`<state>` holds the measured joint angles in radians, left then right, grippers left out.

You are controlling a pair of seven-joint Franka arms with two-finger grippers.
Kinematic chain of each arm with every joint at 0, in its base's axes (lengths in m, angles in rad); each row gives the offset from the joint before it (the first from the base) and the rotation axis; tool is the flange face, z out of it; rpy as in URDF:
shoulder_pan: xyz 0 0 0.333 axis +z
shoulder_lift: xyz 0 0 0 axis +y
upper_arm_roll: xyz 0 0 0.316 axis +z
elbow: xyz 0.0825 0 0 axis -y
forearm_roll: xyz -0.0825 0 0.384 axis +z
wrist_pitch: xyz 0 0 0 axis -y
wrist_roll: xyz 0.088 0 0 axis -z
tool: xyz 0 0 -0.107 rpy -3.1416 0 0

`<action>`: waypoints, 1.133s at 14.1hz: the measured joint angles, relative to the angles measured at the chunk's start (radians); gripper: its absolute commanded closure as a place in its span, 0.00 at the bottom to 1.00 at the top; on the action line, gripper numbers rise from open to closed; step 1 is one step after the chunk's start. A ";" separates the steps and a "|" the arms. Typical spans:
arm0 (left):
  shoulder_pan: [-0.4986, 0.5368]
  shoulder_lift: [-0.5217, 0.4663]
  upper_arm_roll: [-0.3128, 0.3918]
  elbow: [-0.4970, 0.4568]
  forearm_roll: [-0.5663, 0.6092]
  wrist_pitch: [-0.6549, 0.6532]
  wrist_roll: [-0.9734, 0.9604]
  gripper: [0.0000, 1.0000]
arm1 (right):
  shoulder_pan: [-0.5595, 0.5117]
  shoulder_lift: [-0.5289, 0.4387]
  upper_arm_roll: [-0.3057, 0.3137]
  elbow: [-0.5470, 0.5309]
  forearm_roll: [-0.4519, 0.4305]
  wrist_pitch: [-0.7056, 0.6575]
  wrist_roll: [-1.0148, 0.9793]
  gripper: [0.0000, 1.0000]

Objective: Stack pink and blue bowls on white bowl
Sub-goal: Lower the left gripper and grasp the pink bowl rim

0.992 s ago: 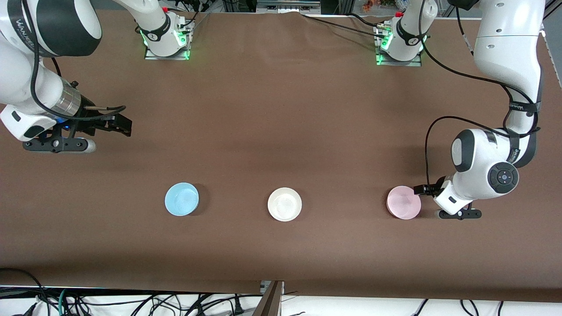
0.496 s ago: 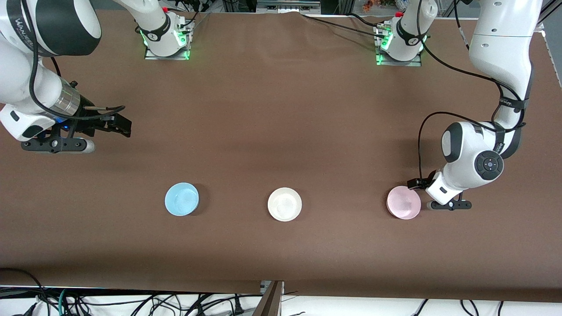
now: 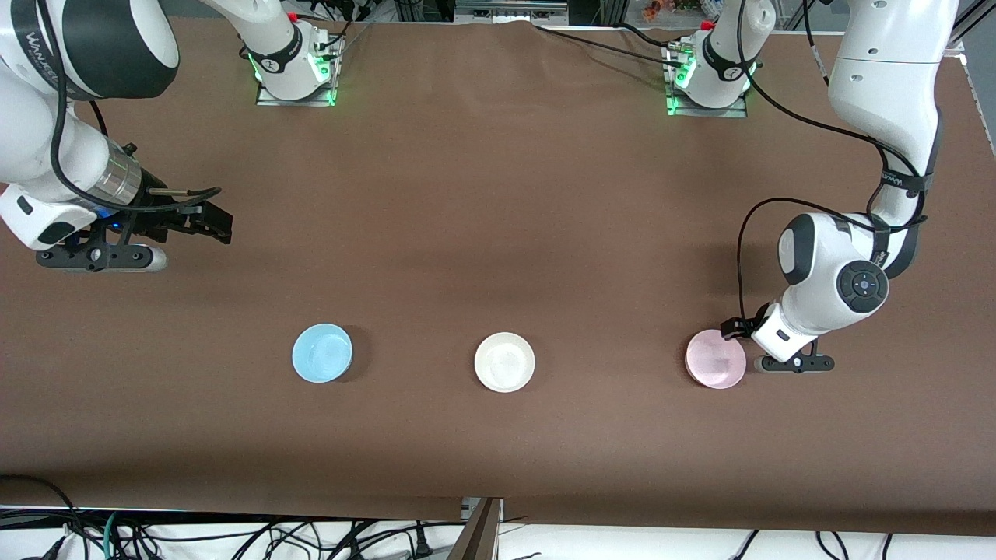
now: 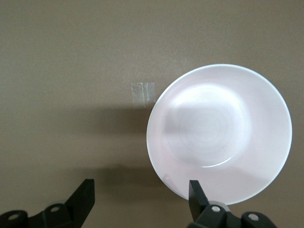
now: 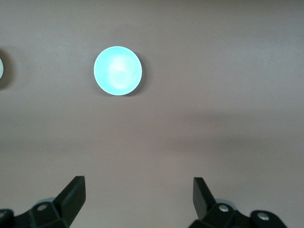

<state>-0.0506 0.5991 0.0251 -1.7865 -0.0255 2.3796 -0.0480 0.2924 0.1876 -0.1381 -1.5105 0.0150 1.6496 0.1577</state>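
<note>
Three bowls stand in a row on the brown table. The blue bowl point(image 3: 322, 353) is toward the right arm's end, the white bowl point(image 3: 504, 362) is in the middle, and the pink bowl point(image 3: 715, 358) is toward the left arm's end. My left gripper point(image 3: 738, 331) is open and low at the pink bowl's rim. In the left wrist view, one finger point(image 4: 196, 193) is over the edge of the pink bowl point(image 4: 218, 133) and the gripper point(image 4: 141, 194) holds nothing. My right gripper point(image 3: 218, 223) waits open and empty, up above the table at the right arm's end. Its wrist view shows that gripper point(image 5: 138, 190) and the blue bowl point(image 5: 118, 71).
The brown table cover point(image 3: 498, 194) reaches to the front edge, with cables hanging below it. The arm bases point(image 3: 294, 70) stand along the edge farthest from the front camera. A sliver of the white bowl point(image 5: 1, 69) shows in the right wrist view.
The left arm has drawn in and brought its open gripper closer to the pink bowl's rim. The right arm and all three bowls have not moved.
</note>
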 measured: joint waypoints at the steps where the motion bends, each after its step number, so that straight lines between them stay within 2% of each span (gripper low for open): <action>1: -0.002 0.001 0.000 -0.004 0.000 0.009 -0.003 0.19 | 0.000 0.000 0.000 0.000 0.000 0.001 0.000 0.00; 5: -0.013 0.006 0.000 -0.020 0.000 0.037 -0.006 0.31 | 0.000 0.000 -0.001 0.000 0.000 0.007 0.000 0.00; 8: -0.014 0.019 0.000 -0.023 0.000 0.062 -0.006 0.47 | 0.000 0.000 -0.001 0.000 0.000 0.009 0.000 0.00; 11: -0.014 0.022 0.000 -0.022 0.000 0.071 -0.006 0.71 | 0.000 0.000 -0.001 0.000 0.000 0.013 0.000 0.00; 13: -0.014 0.022 0.000 -0.018 0.000 0.075 -0.010 0.95 | 0.000 0.000 -0.001 0.000 0.000 0.015 0.000 0.00; 14: -0.014 0.022 0.000 -0.014 0.000 0.076 -0.015 1.00 | 0.000 0.000 -0.001 0.000 0.000 0.015 0.000 0.00; 16: -0.014 0.021 0.000 -0.002 -0.001 0.077 -0.022 1.00 | 0.000 0.000 -0.001 0.000 0.000 0.015 0.000 0.00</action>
<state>-0.0646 0.6203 0.0248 -1.7881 -0.0264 2.4570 -0.0700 0.2923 0.1876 -0.1391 -1.5105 0.0150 1.6647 0.1580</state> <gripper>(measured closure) 0.960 0.000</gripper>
